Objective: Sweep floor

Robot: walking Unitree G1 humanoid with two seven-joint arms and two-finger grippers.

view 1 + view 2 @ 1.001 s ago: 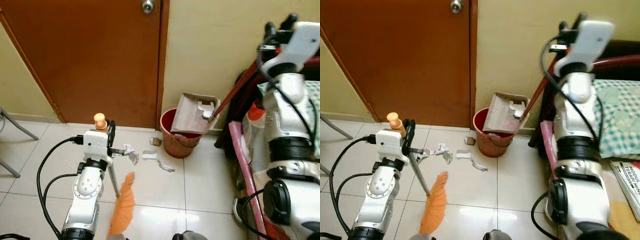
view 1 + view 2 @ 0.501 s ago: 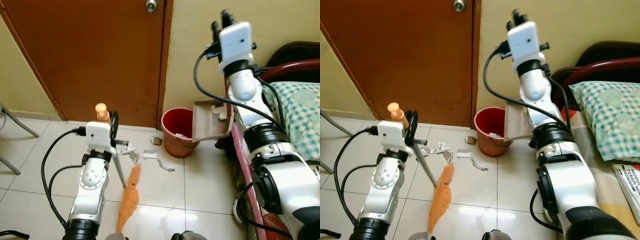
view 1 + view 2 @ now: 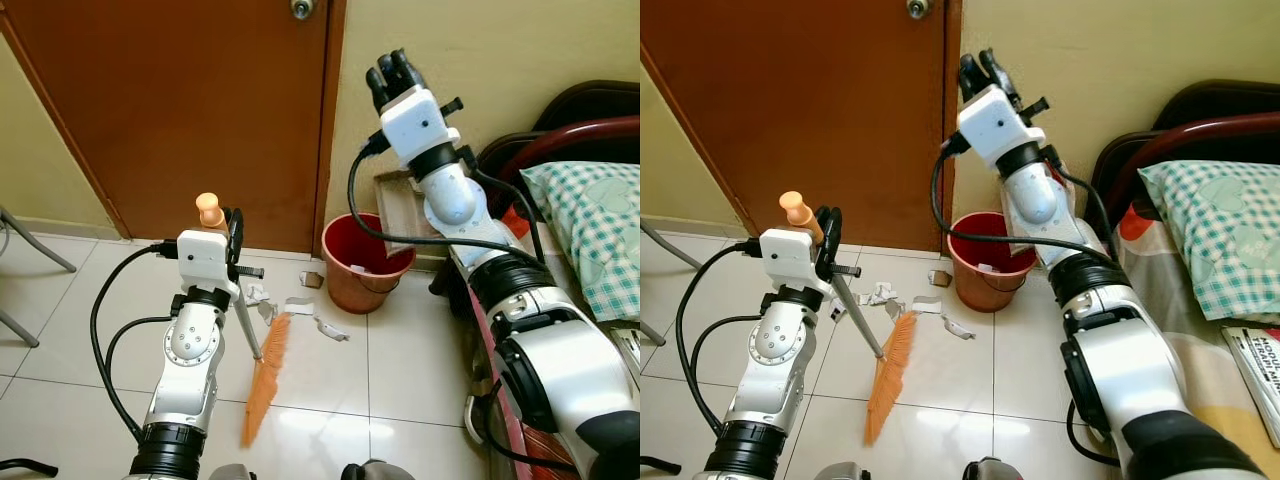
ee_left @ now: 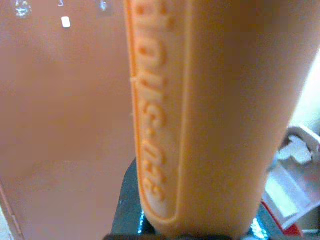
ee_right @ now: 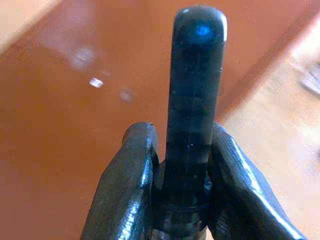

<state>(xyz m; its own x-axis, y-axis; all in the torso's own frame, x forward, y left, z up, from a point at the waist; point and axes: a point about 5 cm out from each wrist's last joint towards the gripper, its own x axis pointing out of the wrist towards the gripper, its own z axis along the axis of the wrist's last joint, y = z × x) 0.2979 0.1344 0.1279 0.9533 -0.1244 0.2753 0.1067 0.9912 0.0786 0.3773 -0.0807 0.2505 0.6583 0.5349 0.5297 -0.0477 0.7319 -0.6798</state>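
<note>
**Broom grasped at the handle end; paper scraps on the floor ahead of the bristles.**

Left hand (image 3: 222,232) is clenched on the broom (image 3: 262,382) by its orange grip: light, stiff shaft, soft bristles resting at 6 o'clock of the paper scraps (image 3: 300,311), which are light and easily scattered. To their right, at 2 o'clock, stands the red bucket (image 3: 366,268). Right hand (image 5: 177,165) is empty, raised high; dustpan (image 3: 400,212) judged light and rigid.

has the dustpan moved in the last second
Yes. The dustpan, tipped over the red bucket a second ago, now stands behind it against the wall.
</note>
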